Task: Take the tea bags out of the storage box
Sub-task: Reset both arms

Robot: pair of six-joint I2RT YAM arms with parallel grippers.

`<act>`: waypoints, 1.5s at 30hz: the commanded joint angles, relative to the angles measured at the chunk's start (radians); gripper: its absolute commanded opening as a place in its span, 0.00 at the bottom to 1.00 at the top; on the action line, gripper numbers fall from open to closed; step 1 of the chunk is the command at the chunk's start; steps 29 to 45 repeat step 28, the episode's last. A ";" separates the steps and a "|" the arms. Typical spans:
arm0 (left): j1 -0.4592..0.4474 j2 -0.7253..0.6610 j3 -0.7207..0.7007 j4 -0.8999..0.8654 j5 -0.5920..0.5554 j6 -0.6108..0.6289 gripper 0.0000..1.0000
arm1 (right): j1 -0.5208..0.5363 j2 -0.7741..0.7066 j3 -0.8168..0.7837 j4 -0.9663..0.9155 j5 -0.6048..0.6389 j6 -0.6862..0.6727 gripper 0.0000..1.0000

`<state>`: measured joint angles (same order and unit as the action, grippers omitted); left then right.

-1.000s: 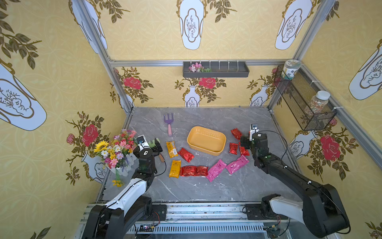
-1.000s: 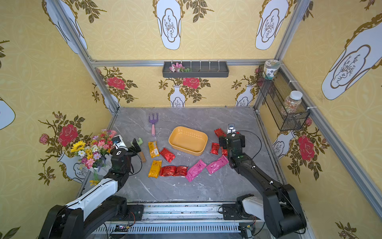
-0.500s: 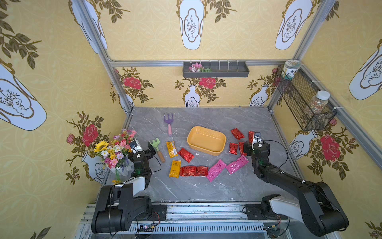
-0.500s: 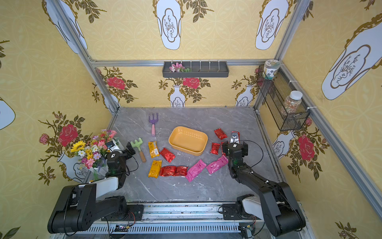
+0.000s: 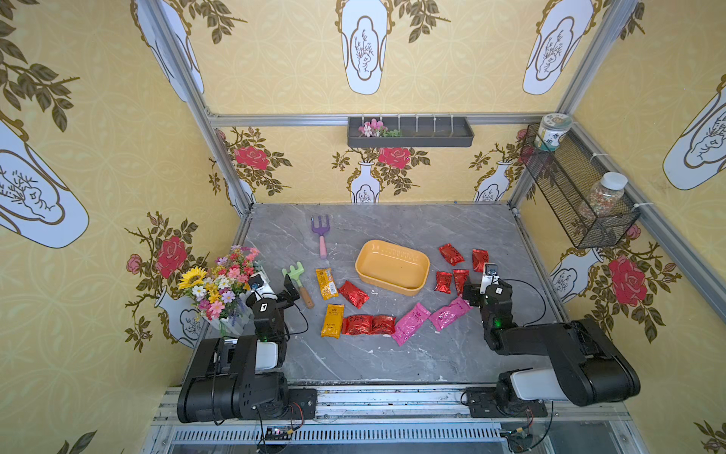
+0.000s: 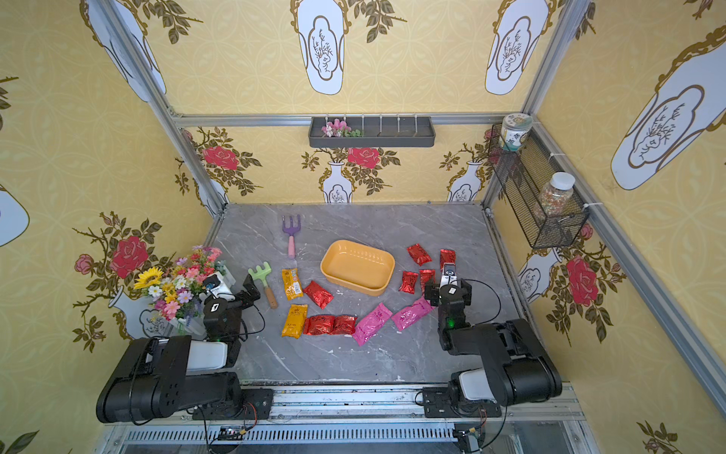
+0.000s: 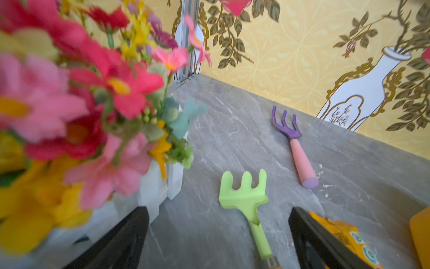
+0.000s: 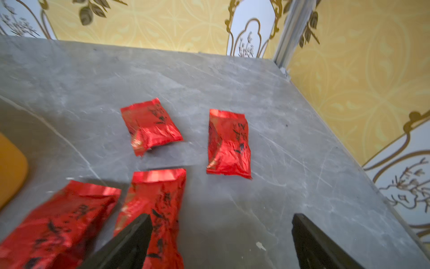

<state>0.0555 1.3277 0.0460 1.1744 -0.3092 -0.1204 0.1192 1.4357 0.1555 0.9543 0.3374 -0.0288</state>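
Eleven tea bags (image 5: 410, 323); one storage box (image 5: 391, 266)

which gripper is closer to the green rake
Left. The left gripper is open right beside the green rake. The right gripper is across the table, past the storage box, by the red tea bags.

Yellow wallpaper (image 5: 275, 59) printed with white vases, red roses and dark leafy sprigs covers three walls, which meet at silver metal posts (image 5: 226, 157). A grey marble-patterned surface (image 5: 393, 353) with pale veins lies below. On the back wall hangs a dark grey divided tray (image 5: 432, 139) with pink blossoms (image 5: 373, 127) at one end. A black wire-mesh basket (image 5: 565, 188) on the right-hand wall holds two jars (image 5: 601, 194). The light is bright and even.
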 commanded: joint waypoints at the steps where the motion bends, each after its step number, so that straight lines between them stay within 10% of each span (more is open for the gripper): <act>1: -0.002 0.002 0.002 0.072 -0.010 0.011 1.00 | -0.006 -0.020 0.060 -0.043 -0.060 0.044 0.97; 45: -0.031 0.016 0.010 0.072 -0.059 0.024 1.00 | -0.060 -0.004 0.067 -0.031 -0.100 0.073 0.97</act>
